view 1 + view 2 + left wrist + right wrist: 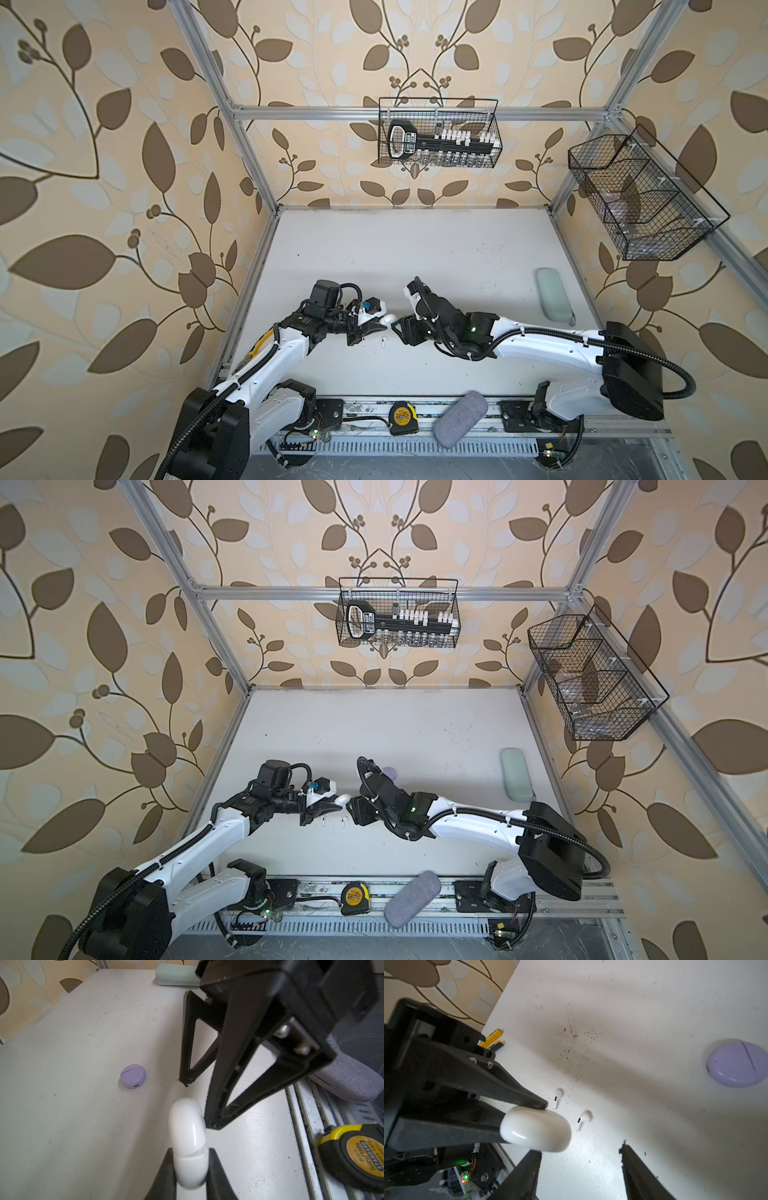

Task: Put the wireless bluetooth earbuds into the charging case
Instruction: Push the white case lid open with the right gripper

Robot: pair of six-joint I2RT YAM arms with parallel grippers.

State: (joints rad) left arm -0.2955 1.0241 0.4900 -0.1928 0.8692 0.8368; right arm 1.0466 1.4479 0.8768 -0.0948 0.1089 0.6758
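My left gripper is shut on a white charging case and holds it above the table; the case shows in both top views. Its lid seam looks closed. My right gripper stands open facing it, with one fingertip right at the case's far edge and nothing between the jaws. Two white earbuds lie on the table below the grippers, also seen in a top view as earbuds. A closed lavender case sits further back on the table.
A mint glasses case lies at the back right. A grey fabric case and a yellow tape measure rest on the front rail. Wire baskets hang on the frame.
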